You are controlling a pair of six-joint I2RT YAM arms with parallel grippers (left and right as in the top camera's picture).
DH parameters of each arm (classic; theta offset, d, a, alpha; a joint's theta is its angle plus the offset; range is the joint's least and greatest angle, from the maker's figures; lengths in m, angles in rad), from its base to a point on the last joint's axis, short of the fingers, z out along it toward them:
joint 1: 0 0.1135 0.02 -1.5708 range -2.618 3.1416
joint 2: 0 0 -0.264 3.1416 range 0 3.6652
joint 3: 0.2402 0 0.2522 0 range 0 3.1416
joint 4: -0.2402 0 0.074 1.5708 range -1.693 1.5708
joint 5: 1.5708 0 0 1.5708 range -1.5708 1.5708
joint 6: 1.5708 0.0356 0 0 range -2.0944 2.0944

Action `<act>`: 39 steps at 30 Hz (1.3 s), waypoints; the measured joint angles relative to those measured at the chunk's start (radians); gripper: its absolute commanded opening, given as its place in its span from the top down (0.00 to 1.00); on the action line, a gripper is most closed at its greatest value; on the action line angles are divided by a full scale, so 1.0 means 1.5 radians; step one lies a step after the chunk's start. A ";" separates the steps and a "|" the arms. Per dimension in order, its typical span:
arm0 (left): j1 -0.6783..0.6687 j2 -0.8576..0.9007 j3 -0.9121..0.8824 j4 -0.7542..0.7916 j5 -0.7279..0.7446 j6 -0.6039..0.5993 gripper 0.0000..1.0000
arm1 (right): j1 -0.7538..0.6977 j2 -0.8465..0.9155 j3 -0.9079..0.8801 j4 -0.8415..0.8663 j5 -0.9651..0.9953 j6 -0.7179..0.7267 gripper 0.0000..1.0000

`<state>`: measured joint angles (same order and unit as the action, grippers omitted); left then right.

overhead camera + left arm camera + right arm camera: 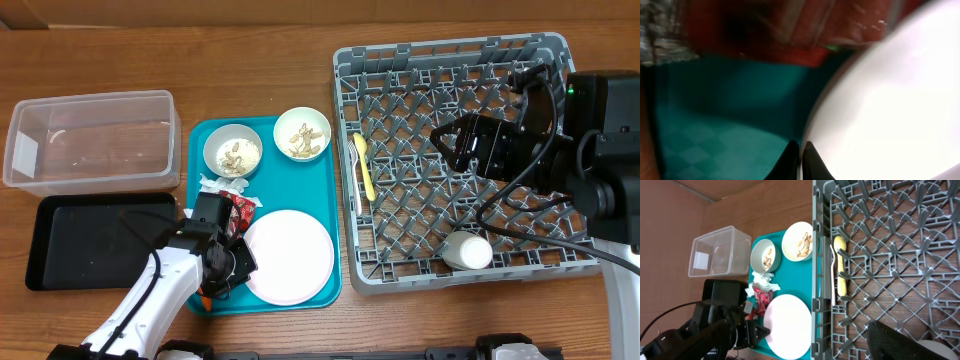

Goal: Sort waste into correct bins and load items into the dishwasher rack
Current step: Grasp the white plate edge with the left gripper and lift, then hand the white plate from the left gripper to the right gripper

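Observation:
The round plate [292, 257] lies on the teal tray's front right; it also shows in the right wrist view [790, 325]. My left gripper [245, 262] is at the plate's left edge, and in the left wrist view its fingertips [800, 150] are shut on the plate's rim [880, 100]. Two bowls [232, 150] [302, 133] hold beige nut scraps. Crumpled white paper [212, 185] and the red wrapper [240, 210] lie behind my left gripper. A bit of orange [204, 296] shows beside the left arm. The yellow spoon [366, 172] and fork [833, 275] lie in the grey rack [460, 60]. My right gripper [450, 145] hovers open and empty over the rack.
The clear tub [90, 140] stands at the back left, with the black tray [90, 240] in front of it. The teal tray [200, 140] sits between them and the rack. A white rounded object [468, 250] lies in the rack's front part. Cables trail from the right arm.

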<state>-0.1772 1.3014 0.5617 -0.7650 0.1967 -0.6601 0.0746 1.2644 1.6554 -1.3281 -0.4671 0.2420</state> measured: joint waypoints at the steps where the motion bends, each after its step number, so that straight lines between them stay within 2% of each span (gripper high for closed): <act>1: 0.000 -0.001 0.000 0.000 0.005 0.000 0.96 | 0.000 0.000 0.000 0.000 0.000 -0.001 0.10; 5: 0.001 -0.001 0.004 -0.035 0.024 0.000 0.96 | 0.000 0.000 0.000 0.000 0.000 -0.001 0.09; 10: 0.001 -0.001 0.080 -0.161 0.033 0.001 0.96 | 0.000 0.000 0.000 0.000 0.000 0.000 0.09; 15: 0.002 0.001 0.265 -0.324 0.032 0.026 0.96 | 0.000 0.000 0.000 -0.003 0.000 -0.001 0.09; 20: 0.006 0.000 0.461 -0.421 -0.027 0.060 0.96 | 0.000 0.000 0.000 -0.007 -0.001 -0.002 0.08; 24: 0.010 0.000 0.572 -0.395 -0.035 0.122 0.96 | 0.000 0.000 0.000 -0.011 -0.003 -0.021 0.11; 28: 0.010 0.000 0.627 -0.325 0.052 0.229 0.96 | 0.000 0.000 0.000 -0.015 -0.057 -0.085 0.17; 33: 0.004 0.000 0.638 -0.267 0.166 0.318 0.96 | 0.016 0.000 -0.004 -0.011 -0.145 -0.170 0.19; 39: -0.034 0.000 0.638 -0.225 0.241 0.361 0.96 | 0.047 0.010 -0.005 0.001 -0.177 -0.203 0.22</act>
<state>-0.2283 1.3014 1.5185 -1.1023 0.5579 -0.1188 0.1448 1.2800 1.6482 -1.3266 -0.7322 -0.0628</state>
